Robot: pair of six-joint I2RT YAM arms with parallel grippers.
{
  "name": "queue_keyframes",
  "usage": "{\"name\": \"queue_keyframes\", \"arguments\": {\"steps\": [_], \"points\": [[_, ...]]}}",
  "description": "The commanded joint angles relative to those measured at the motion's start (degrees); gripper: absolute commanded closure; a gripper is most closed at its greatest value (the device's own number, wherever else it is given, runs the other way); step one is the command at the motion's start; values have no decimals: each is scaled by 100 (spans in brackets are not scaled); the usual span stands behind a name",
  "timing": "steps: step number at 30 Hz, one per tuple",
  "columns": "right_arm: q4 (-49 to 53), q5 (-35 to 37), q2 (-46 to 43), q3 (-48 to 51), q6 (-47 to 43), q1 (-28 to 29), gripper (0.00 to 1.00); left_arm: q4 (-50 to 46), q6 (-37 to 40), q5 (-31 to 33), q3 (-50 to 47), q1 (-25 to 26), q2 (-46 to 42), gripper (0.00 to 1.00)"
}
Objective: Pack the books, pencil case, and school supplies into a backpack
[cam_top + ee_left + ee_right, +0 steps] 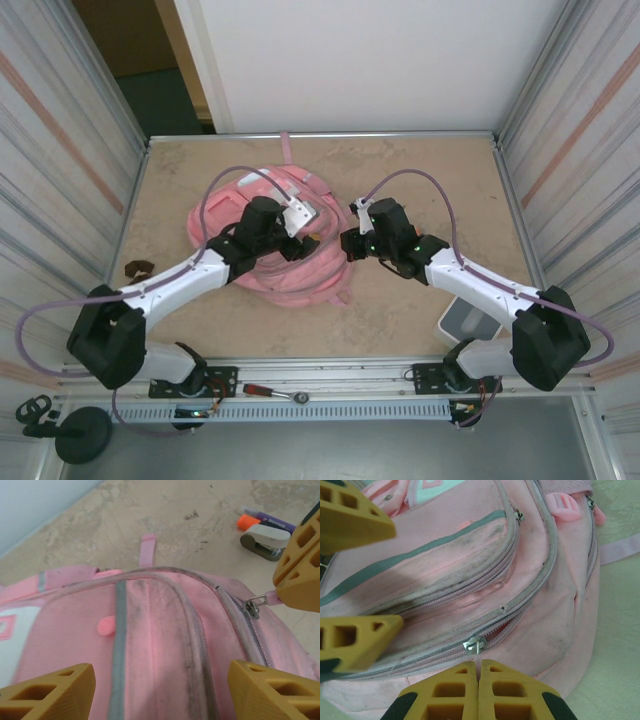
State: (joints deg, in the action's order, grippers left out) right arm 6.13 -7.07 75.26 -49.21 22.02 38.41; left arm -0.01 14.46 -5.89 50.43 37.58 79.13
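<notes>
Your large soft fabric backpack (165,645) is pink, with grey trim stripes, a pale white-and-mint front panel and dark grime smudged along its zips. Its small fabric zip pull (267,598) is pink on a silver slider. The fingers (272,690) of your left gripper (161,692) and your right gripper (479,672) are mustard yellow. The flat tabletop (200,505) is mottled beige with dark scuffs. The finger-sized supplies: one orange piece (246,522), one slim purple stick (274,521), one white-over-grey piece (264,539).
</notes>
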Motion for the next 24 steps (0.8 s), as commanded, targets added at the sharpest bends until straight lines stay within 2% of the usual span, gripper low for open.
{"name": "queue_keyframes", "arguments": {"steps": [1,2,7,11,13,18,24], "points": [[-106,223,-38,-3,56,69,100,-181,-154,-81,287,51,231,32],[-103,231,-30,7,56,81,100,-207,-141,-63,337,48,316,34],[-39,362,-64,68,-22,83,100,-316,41,48,438,31,550,61],[101,512,-147,118,-159,5,100,-168,238,-325,279,-118,373,93],[165,555,-210,148,-235,-72,100,70,425,-824,50,-223,118,96],[372,491,-336,166,-396,-441,100,1024,492,-2632,-734,-790,-671,100],[611,257,-241,38,-338,-941,100,1173,873,-4068,-1064,-1351,-1102,100]]}}
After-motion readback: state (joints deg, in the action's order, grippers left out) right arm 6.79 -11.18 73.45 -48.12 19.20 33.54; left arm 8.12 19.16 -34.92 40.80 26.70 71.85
